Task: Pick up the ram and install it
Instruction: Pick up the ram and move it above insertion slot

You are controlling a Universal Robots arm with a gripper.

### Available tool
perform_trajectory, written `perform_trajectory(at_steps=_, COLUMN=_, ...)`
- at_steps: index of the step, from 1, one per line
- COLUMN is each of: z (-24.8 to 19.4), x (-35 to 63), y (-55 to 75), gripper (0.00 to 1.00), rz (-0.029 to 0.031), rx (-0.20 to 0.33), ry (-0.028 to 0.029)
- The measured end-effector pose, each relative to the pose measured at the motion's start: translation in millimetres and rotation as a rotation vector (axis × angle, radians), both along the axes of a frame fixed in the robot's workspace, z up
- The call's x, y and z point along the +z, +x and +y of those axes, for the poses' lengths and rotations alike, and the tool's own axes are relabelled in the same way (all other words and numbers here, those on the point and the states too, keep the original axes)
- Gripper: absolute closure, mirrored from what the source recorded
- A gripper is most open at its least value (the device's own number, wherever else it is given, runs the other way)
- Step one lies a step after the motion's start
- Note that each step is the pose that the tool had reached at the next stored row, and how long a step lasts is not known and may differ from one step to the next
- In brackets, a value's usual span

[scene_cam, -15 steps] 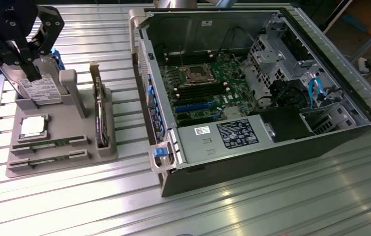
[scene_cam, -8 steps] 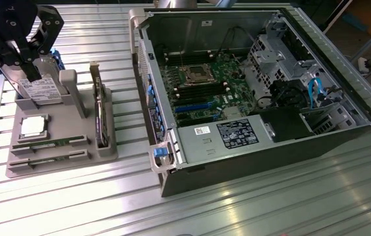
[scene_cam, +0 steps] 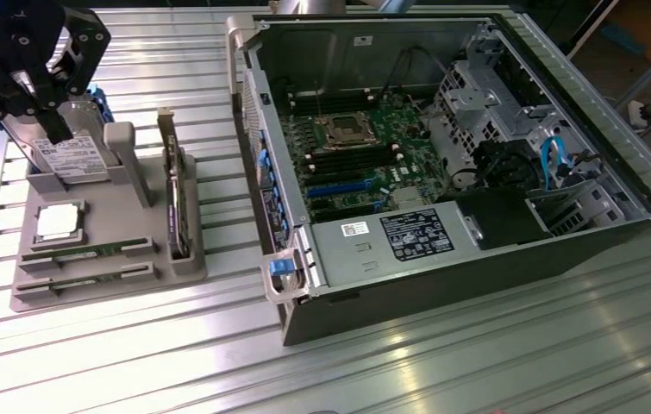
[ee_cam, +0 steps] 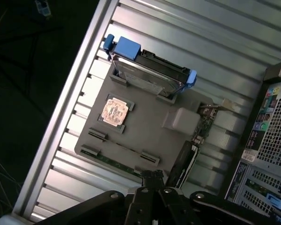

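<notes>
Exterior view gives the whole open PC case (scene_cam: pixel 441 172) lying on its side on the ribbed metal table (scene_cam: pixel 452 371), with the motherboard (scene_cam: pixel 354 159) exposed inside. The wrist view catches just the case's (ee_cam: pixel 271 140) vented back panel.

Wrist view looks straight down on the grey tray (ee_cam: pixel 150 126), so the layout is clearer there. It also shows the claw (ee_cam: pixel 152 177) tips pressed together with nothing between them. In the exterior view the claw (scene_cam: pixel 55 129) is a black mass against the hard drive, and the finger gap is hard to read.

Tray (scene_cam: pixel 118 285) contents:
- 1 hard drive (scene_cam: pixel 66 155) with blue clips, standing on edge in the back slot; seen from above in the wrist view (ee_cam: pixel 150 70)
- 1 processor chip (scene_cam: pixel 59 220), flat in its recess (ee_cam: pixel 116 111)
- 1 dark expansion card (scene_cam: pixel 176 207), upright along the side nearest the case (ee_cam: pixel 187 159)
- 2 ram sticks on edge in the 2 front slots: inner ram stick (scene_cam: pixel 86 253) (ee_cam: pixel 124 146) and outer ram stick (scene_cam: pixel 84 278) (ee_cam: pixel 114 162)

Ram vs claw: both sticks sit seated in the tray, neither gripped nor touched. Exterior view puts the claw over the drive end of the tray, raised, with the ram at the opposite end past the processor chip. Outer stick lies at the tray's edge.
</notes>
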State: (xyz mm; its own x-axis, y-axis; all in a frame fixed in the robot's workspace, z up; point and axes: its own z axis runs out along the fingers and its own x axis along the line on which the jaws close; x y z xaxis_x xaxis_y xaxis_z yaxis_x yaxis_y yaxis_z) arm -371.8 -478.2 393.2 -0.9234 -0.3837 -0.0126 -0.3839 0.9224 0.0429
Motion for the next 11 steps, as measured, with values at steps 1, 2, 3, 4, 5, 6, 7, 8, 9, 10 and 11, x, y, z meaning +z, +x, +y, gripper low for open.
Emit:
perform_trajectory(at_steps=1, z=-0.1, x=0.0, y=0.0, gripper=0.89, rz=0.0000, rx=0.007, ry=-0.0001)
perform_trajectory(at_steps=2, z=-0.1, x=0.0, y=0.0, gripper=0.89, rz=0.0000, rx=0.013, ry=0.0000)
perform_trajectory(at_steps=3, z=-0.1, x=0.0, y=0.0, gripper=0.89, rz=0.0001, rx=0.019, ry=0.0000)
perform_trajectory(at_steps=4, z=-0.1, x=0.1, y=0.0, gripper=0.89, rz=0.0001, rx=0.026, ry=-0.0001)
perform_trajectory(at_steps=5, z=-0.1, x=0.1, y=0.0, gripper=0.89, rz=0.0001, rx=0.033, ry=-0.0001)
perform_trajectory(at_steps=6, z=-0.2, x=0.1, y=0.0, gripper=0.89, rz=0.0001, rx=0.040, ry=-0.0001)
perform_trajectory(at_steps=7, z=-0.2, x=0.0, y=0.0, gripper=0.89, rz=0.0000, rx=0.048, ry=0.0000)
perform_trajectory(at_steps=8, z=-0.2, x=0.0, y=0.0, gripper=0.89, rz=0.0000, rx=0.054, ry=0.0000)
perform_trajectory(at_steps=9, z=-0.2, x=0.0, y=0.0, gripper=0.89, rz=0.0000, rx=0.062, ry=0.0000)
perform_trajectory(at_steps=10, z=-0.2, x=0.0, y=0.0, gripper=0.89, rz=0.0000, rx=0.069, ry=-0.0001)
perform_trajectory(at_steps=11, z=-0.2, x=0.0, y=0.0, gripper=0.89, rz=0.0000, rx=0.079, ry=-0.0001)
